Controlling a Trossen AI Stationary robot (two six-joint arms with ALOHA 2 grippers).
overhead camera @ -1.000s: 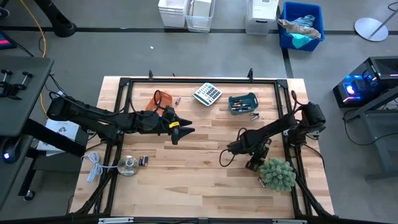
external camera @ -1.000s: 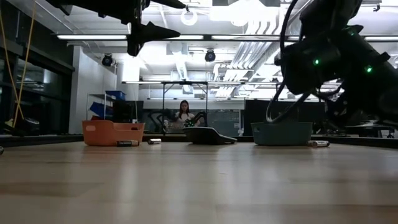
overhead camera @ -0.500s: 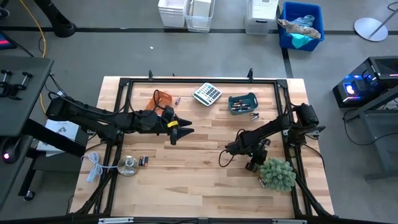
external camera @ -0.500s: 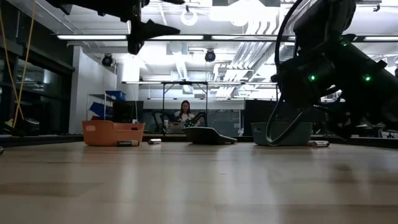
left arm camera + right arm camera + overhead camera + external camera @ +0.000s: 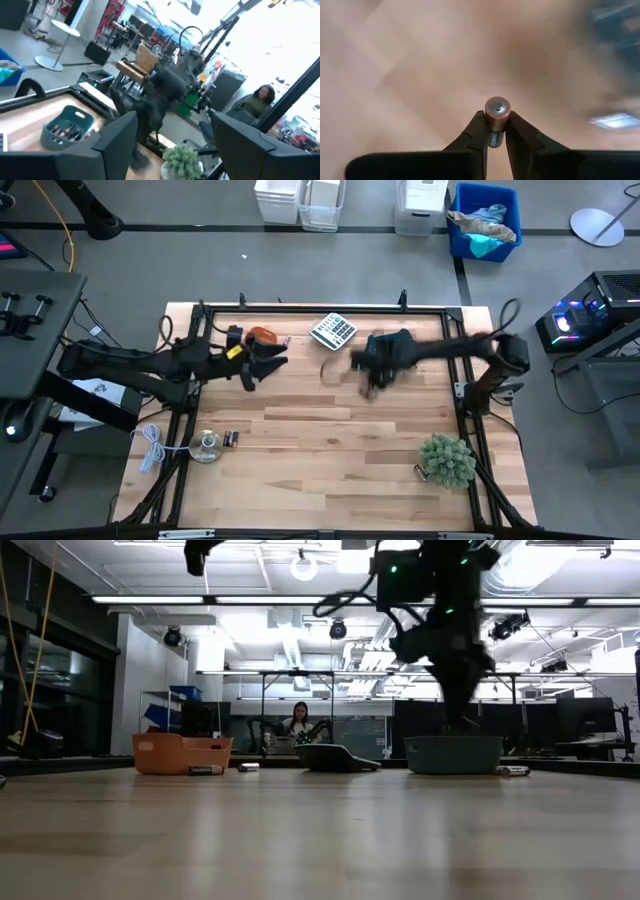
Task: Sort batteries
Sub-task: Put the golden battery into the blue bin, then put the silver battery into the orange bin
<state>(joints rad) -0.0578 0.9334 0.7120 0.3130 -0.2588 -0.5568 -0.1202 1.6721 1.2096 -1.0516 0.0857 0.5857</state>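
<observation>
Gripping battery [image 5: 497, 119], right end effector [image 5: 496, 131] (wrist view only)

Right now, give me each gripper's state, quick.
Left gripper: open, holding nothing, up near the orange bin.
Right gripper: shut on a battery, in the air beside the teal bin.

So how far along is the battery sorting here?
Done: some batteries lie in the teal bin. In hand: the right tool grips one battery near that bin. Left: loose batteries by the plant, disc and orange bin.
</observation>
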